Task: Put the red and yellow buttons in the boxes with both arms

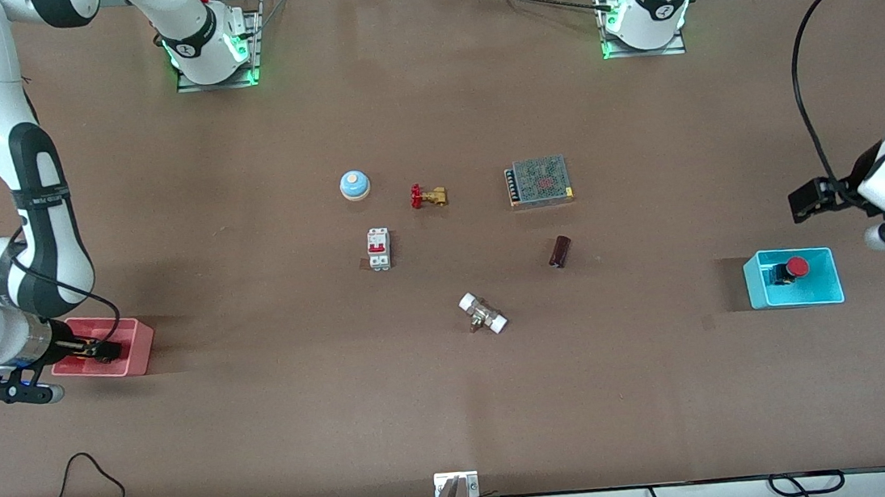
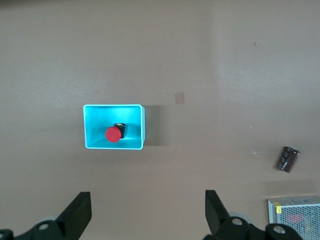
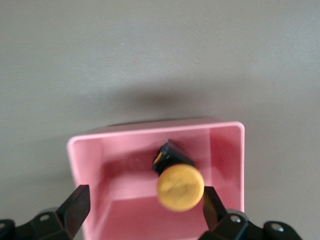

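Red mushroom-capped push-button (image 2: pixel 113 134) lies inside cyan plastic bin (image 2: pixel 89 125) — left gripper (image 2: pixel 145 215) above, fingers wide, empty. Orange-yellow push-button (image 3: pixel 180 186) sits in pink plastic bin (image 3: pixel 227 150) on brown counter (image 1: pixel 458 409) — right gripper (image 3: pixel 142 212) over it, fingers wide.

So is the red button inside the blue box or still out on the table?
Inside. The red button lies within the walls of the cyan box, and no hand is touching it.
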Robot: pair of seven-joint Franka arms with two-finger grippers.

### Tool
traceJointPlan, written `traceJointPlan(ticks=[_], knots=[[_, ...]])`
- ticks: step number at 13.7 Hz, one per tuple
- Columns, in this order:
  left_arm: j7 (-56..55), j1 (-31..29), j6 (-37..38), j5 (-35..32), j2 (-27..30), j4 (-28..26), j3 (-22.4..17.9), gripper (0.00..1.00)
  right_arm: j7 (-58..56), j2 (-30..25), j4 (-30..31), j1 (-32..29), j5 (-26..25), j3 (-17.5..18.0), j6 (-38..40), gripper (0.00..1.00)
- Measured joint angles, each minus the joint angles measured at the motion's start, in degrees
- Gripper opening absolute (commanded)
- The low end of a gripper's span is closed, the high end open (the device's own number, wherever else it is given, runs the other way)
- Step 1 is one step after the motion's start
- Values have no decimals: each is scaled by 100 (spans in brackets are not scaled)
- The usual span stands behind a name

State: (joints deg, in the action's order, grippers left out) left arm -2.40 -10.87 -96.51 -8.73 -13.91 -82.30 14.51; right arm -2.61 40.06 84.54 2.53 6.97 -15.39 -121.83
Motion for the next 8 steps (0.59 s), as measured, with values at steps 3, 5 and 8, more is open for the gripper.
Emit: traceJointPlan(ticks=[3, 5, 8], knots=[[0, -6, 61, 340, 679, -365, 60, 100, -28, -626, -105, 103, 1, 44, 487, 100], [0, -34, 79, 519, 1051, -666, 60, 100, -28, -1135, -128, 292, 2, 55, 985, 100], [0, -104, 87, 571, 1273, -873, 59, 100, -28, -1780, -131, 541, 1, 59, 1633, 100]])
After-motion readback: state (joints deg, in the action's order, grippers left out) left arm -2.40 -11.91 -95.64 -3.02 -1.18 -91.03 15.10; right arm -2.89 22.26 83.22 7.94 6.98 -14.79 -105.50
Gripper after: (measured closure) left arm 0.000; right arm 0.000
